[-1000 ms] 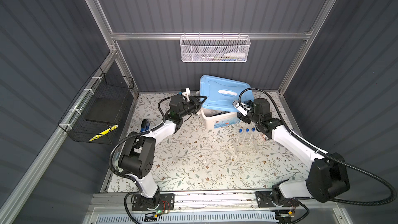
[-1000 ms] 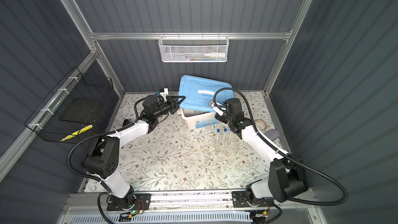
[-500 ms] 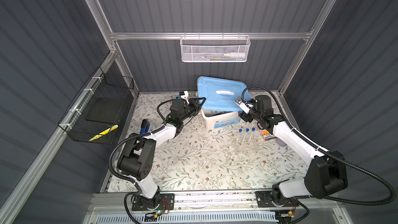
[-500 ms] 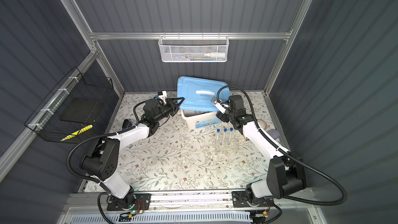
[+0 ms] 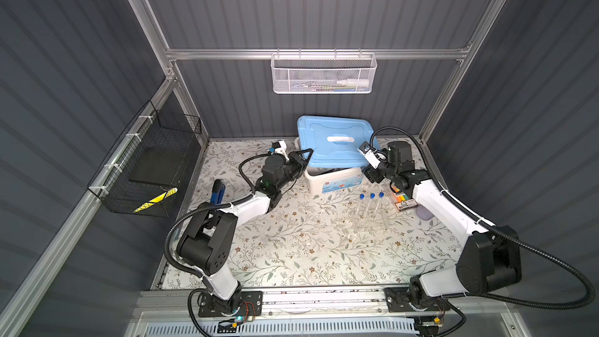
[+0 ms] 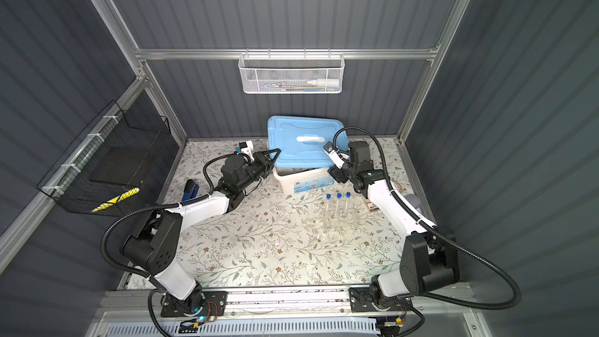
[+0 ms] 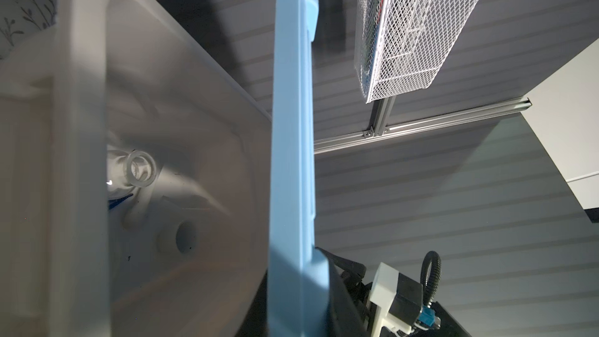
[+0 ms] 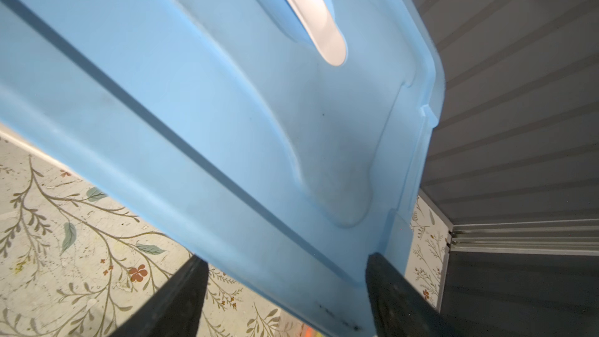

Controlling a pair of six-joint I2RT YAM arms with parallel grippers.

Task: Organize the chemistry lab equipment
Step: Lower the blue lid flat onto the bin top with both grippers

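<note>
The blue lid [image 5: 334, 144] [image 6: 304, 141] hangs tilted over the open white bin [image 5: 334, 184] [image 6: 303, 184]. My left gripper [image 5: 306, 157] [image 6: 274, 155] [image 7: 298, 286] is shut on the lid's left edge. My right gripper [image 5: 369, 173] [image 6: 335, 173] [image 8: 285, 273] is open, its fingers wide apart on either side of the lid's right corner. In the left wrist view a small clear glass vessel [image 7: 136, 173] lies inside the bin among white pieces. Three blue-capped test tubes [image 5: 371, 205] [image 6: 338, 205] stand in the clear rack [image 5: 369, 223] [image 6: 338, 223] in front of the bin.
A dark blue stapler [image 5: 216, 191] [image 6: 189, 189] lies at the left of the floral mat. A highlighter pack [image 5: 402, 201] lies beside my right arm. A black wire basket [image 5: 146, 163] hangs on the left wall and a white mesh basket [image 5: 324, 74] on the back wall.
The right jaws have spread wider and the right gripper has eased back and down from the lid's corner. The left gripper keeps its hold, and the lid has shifted slightly.
</note>
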